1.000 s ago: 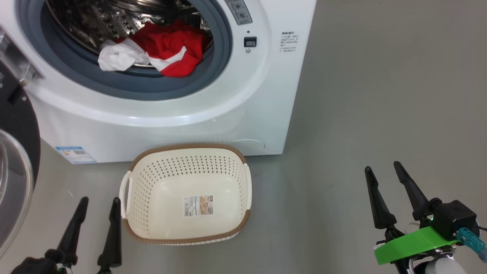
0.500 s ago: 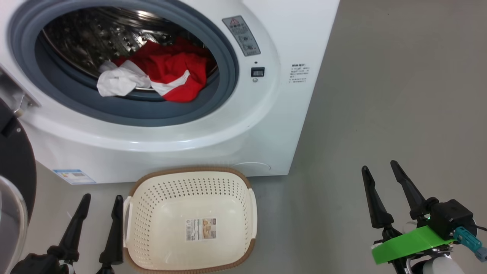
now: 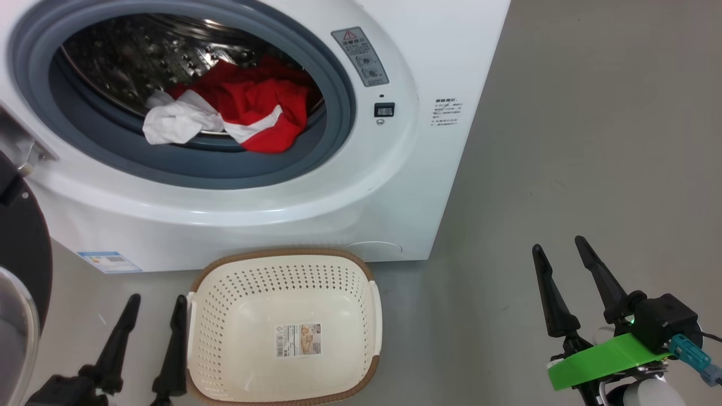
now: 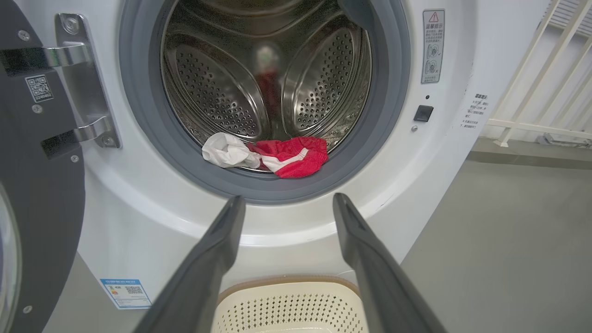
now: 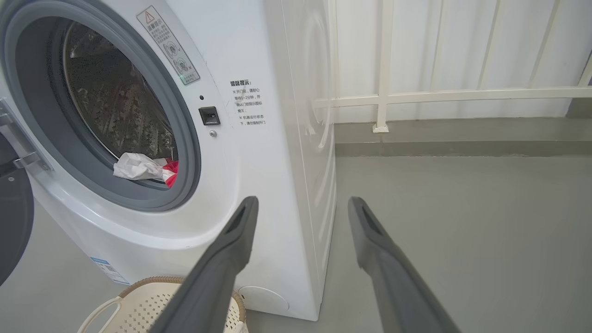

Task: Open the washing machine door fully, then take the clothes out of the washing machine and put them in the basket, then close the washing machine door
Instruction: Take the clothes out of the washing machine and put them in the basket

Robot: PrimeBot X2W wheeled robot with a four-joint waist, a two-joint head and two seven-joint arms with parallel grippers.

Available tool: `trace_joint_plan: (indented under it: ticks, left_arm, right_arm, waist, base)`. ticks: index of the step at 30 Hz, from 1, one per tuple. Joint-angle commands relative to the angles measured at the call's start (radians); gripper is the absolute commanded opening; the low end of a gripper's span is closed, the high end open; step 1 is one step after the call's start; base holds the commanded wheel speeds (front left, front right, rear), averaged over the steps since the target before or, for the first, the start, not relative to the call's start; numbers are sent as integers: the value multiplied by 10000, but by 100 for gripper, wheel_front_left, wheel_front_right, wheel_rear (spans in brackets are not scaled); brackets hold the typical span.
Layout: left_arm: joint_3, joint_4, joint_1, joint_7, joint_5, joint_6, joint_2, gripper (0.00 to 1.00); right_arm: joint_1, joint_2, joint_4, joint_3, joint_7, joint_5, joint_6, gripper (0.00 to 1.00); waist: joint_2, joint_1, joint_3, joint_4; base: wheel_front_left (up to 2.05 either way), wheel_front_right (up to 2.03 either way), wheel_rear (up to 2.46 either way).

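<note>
- The washing machine door (image 3: 25, 254) is seen swung open at the left, carried on metal hinges (image 4: 85, 92).
- The clothes (image 3: 248, 110), red with white panels, and a white cloth piece (image 3: 169, 121) are found at the front lip of the steel drum (image 4: 217, 92), partly draped over the grey gasket (image 3: 225, 169).
- The basket (image 3: 282, 256) is set on the grey floor (image 3: 564, 141), just in front of the washing machine (image 3: 316, 192); a sticker is seen on its base.
- The left gripper (image 3: 158, 299) is held with fingers spread and nothing gripped, just beside the basket's left handle.
- The right gripper (image 3: 558, 244) is likewise held spread and empty, well to the basket's right.
</note>
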Motion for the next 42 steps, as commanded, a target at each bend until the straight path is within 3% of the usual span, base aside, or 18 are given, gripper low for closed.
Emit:
trace_joint_plan:
  ticks: [1, 9, 15, 30, 42]
  left_arm:
    - [231, -81, -478, -49, -6, 15, 234, 100]
    - [-326, 958, -1876, -49, -52, 15, 562, 100]
    - [-1167, 2820, -3961, 16, -630, 15, 1119, 100]
    - [-2928, 6455, -9194, 2010, -1699, 15, 2147, 100]
    - [-3592, 8839, -11499, 2561, -2856, 15, 2688, 100]
  right_arm:
    - [-285, -27, -219, 264, -65, -39, 48, 100]
    - [-468, 35, -266, 253, -65, -21, 48, 100]
    - [-715, 91, -335, 243, -65, -23, 48, 100]
    - [-1559, 124, -643, 473, -65, 532, 48, 100]
    - [-1909, 125, -757, 842, -65, 902, 48, 100]
  waist:
    - [-1, 0, 50, -20]
    - [-1, 0, 490, -173]
    - [-1, 0, 1076, -458]
    - [-1, 0, 2930, -1350]
    - [-1, 0, 3634, -1805]
  base:
    - [0, 0, 0]
    - [0, 0, 0]
    - [0, 0, 0]
    - [0, 0, 0]
    - [0, 0, 0]
